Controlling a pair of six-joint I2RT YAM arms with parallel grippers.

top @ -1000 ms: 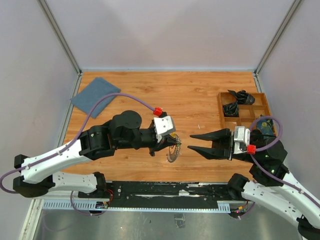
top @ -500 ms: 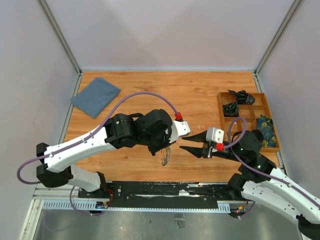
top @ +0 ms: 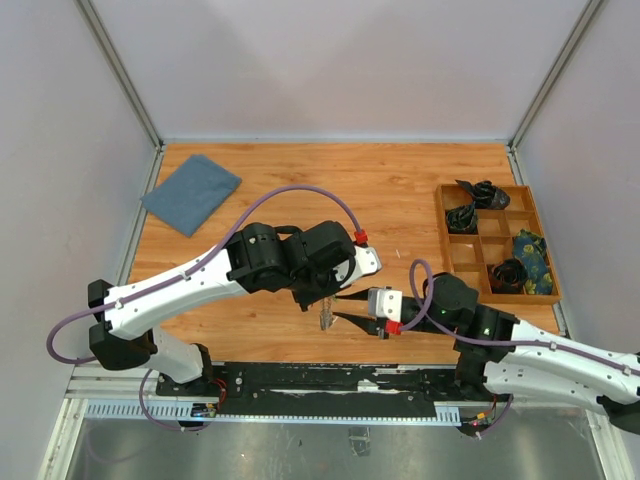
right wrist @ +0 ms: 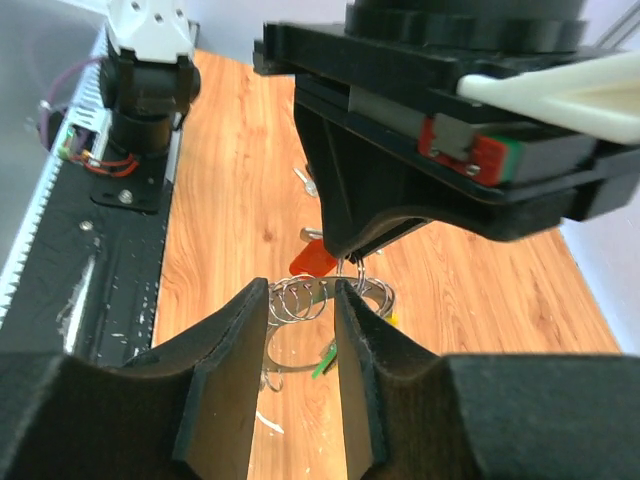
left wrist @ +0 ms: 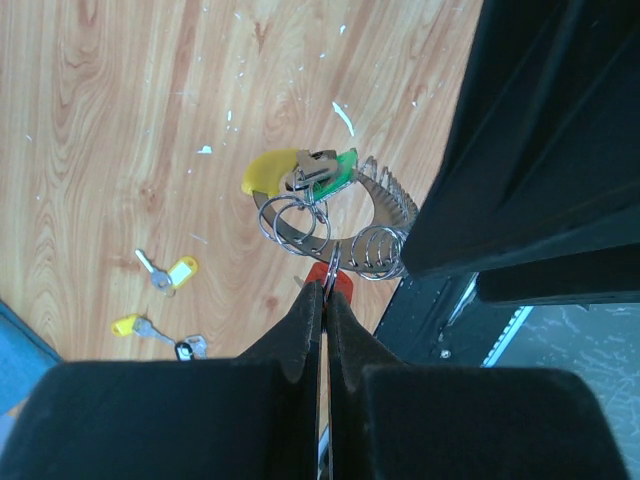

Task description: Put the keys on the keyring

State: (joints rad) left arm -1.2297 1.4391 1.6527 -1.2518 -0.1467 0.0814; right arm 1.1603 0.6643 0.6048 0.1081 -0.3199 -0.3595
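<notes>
While the keyring point(left wrist: 372, 250) hangs above the counter point(left wrist: 120, 120), pinched at its wire by the fully closed left tool point(left wrist: 325, 292) with a red key point(left wrist: 326, 276) right at the pinch, the right tool point(right wrist: 301, 292) is held level beside it, its jaws set at a narrow gap with nothing gripped. In the right wrist view the wire coils are framed between its fingers. Whether the red key is already threaded cannot be told. The step in hand is judged to be a second grip on the ring, so that a coil can be parted. For that to go well, the right tool should be closed on a single turn of wire, not on the fringe of small wire loops or on the yellow tag point(left wrist: 268, 172) and green tag point(left wrist: 343, 165). The left pinch should be left firm so that the ring is not swung. Other keys point(left wrist: 172, 273) are seen lying on the counter, well apart from the ring, to be fetched afterwards.
</notes>
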